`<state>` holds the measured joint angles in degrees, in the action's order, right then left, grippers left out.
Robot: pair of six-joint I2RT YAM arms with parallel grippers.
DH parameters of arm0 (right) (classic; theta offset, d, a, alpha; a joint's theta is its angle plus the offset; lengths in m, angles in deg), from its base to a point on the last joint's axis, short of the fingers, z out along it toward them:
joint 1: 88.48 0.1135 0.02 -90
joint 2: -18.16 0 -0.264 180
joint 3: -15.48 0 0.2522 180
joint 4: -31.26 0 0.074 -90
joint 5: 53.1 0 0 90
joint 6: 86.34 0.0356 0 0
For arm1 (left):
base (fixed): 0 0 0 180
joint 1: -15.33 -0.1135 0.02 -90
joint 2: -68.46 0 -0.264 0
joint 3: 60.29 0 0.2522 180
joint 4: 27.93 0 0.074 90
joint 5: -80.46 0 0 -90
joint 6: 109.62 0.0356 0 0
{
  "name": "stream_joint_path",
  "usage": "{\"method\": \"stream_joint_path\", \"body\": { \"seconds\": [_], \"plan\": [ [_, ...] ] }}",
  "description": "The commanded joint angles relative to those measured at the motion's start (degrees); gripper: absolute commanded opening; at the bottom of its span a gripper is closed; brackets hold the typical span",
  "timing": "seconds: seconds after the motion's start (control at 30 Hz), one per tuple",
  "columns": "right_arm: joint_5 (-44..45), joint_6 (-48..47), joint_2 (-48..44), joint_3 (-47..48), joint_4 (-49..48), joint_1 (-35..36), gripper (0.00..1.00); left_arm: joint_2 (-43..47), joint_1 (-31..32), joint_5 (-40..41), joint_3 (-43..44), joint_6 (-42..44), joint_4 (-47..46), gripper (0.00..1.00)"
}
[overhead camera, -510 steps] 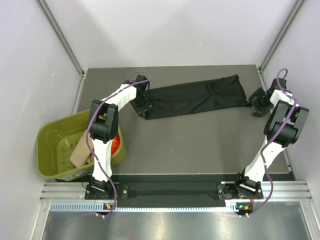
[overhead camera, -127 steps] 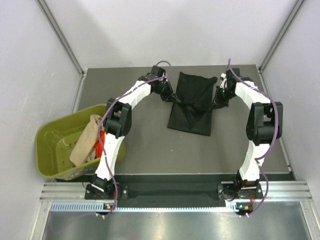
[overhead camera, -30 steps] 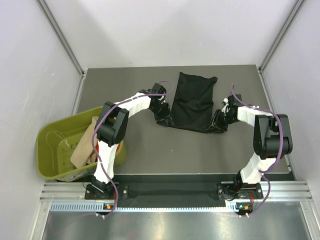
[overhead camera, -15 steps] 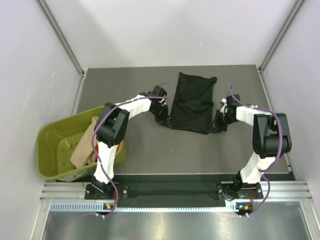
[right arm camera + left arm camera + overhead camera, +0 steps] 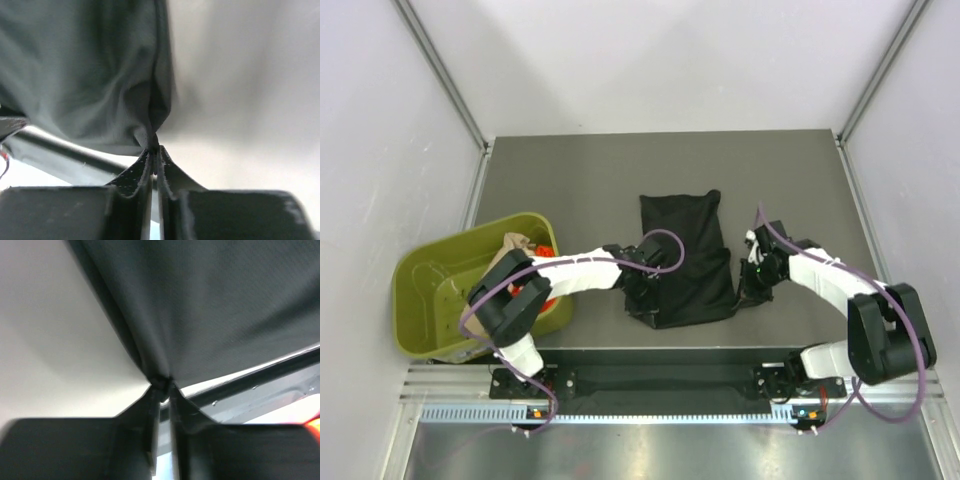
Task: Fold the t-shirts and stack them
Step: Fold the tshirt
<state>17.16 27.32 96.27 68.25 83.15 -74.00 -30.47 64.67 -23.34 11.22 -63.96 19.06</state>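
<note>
The black t-shirt [image 5: 685,250] lies folded into a narrow rectangle on the table, its near end close to the front edge. My left gripper [image 5: 640,296] is shut on its near left corner, and the left wrist view shows the cloth [image 5: 210,305] pinched at the fingertips [image 5: 161,383]. My right gripper [image 5: 751,284] is shut on the near right corner, with the cloth [image 5: 90,75] bunched up at its tips [image 5: 154,148]. A beige t-shirt [image 5: 510,246] and an orange-red t-shirt [image 5: 544,250] sit in the tub.
The olive-green tub [image 5: 430,290] stands off the table's left side, next to my left arm. The dark grey table [image 5: 580,180] has metal rails at its left and right edges and a black front edge just in front of the shirt's near end.
Both grippers have come toward the near edge and pulled the black t-shirt with them; it lay at the back middle of the table and now lies near the front.
</note>
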Motion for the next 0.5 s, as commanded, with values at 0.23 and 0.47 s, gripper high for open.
{"method": "stream_joint_path", "body": {
  "seconds": [0.23, 0.47],
  "plan": [
    [9.3, -1.1, -7.1, 7.5, 9.5, 1.3, 0.64, 10.9, -0.9, 12.3, 5.2, 1.7, 12.7, 0.6],
    [5.1, -6.4, 3.5, 17.7, 3.1, -0.3, 0.53, 6.7, -9.4, 9.1, 12.6, 7.2, 11.2, 0.52]
  ]
}}
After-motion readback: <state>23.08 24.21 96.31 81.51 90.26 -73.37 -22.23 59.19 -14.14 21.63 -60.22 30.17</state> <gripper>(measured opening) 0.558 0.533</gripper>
